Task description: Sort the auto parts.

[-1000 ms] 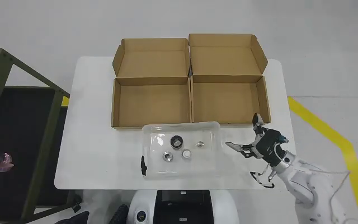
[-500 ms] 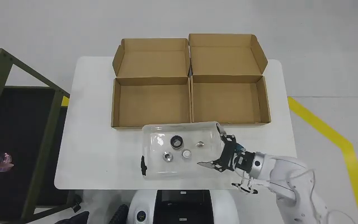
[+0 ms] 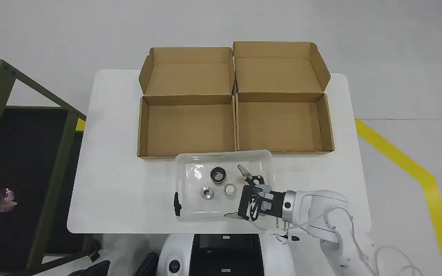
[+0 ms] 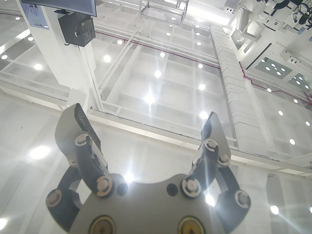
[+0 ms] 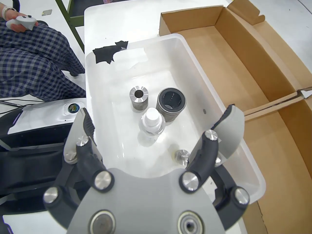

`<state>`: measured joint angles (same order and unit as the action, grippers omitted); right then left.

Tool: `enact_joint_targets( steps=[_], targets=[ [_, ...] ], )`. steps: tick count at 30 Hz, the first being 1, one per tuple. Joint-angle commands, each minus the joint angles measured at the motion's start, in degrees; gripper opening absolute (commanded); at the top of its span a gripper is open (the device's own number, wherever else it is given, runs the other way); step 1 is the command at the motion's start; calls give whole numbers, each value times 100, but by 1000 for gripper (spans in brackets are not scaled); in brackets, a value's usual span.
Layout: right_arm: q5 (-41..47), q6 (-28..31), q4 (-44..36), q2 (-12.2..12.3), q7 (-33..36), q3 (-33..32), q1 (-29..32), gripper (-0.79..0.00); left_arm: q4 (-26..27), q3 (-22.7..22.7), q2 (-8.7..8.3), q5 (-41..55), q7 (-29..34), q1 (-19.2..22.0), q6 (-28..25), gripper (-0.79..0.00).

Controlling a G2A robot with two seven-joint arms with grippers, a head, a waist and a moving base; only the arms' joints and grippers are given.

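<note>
A clear plastic bin (image 3: pixel 185 207) sits at the table's front edge. In it are a black ring bearing (image 3: pixel 218 175), a silver cylinder (image 3: pixel 206 192), a small white-capped bottle (image 3: pixel 231 189) and a small silver part (image 3: pixel 246 178). My right gripper (image 3: pixel 243 192) hangs open over the bin's right half. From the right wrist, the right gripper (image 5: pixel 158 115) straddles the bottle (image 5: pixel 151 122) from above, with the cylinder (image 5: pixel 138 97) and bearing (image 5: pixel 171 103) just beyond and the small silver part (image 5: pixel 181 155) by one finger. My left gripper (image 4: pixel 143 118) is open, pointing at the ceiling and holding nothing.
Two open cardboard boxes (image 3: pixel 142 127) (image 3: pixel 326 124) stand side by side behind the bin, lids folded back. The nearer box (image 5: pixel 243 57) runs right along the bin's rim (image 5: pixel 195 57). A piece of black tape (image 5: pixel 107 52) sticks to the bin's left end.
My right arm has swung left from the table's right side, and its open gripper is now over the bin. The parts have not moved.
</note>
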<state>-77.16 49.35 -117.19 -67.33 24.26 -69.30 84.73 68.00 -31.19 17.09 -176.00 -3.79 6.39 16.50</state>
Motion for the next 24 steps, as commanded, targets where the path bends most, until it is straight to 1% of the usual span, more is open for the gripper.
enact_joint_targets(
  steps=[1,14,15,16,19,20,21,22,24],
  targets=[
    [4,-24,72,-1,33,81,-74,0,0,0,0,0,0,0,0,0],
    [78,-265,564,7,333,427,-453,0,0,0,0,0,0,0,0,0],
    [87,-279,584,8,358,445,-474,-99,0,0,0,0,0,0,0,0],
    [94,-284,604,10,384,464,-495,-148,0,0,0,0,0,0,0,0],
    [92,-313,649,17,457,510,-557,-215,0,0,0,0,0,0,0,0],
    [93,-322,667,20,472,521,-575,-274,0,0,0,0,0,0,0,0],
    [97,-339,688,23,483,528,-591,-360,0,0,0,0,0,0,0,0],
    [97,-350,707,26,496,535,-606,-397,0,0,0,0,0,0,0,0],
    [105,-372,736,32,506,548,-629,-440,0,0,0,0,0,0,0,0]
  ],
)
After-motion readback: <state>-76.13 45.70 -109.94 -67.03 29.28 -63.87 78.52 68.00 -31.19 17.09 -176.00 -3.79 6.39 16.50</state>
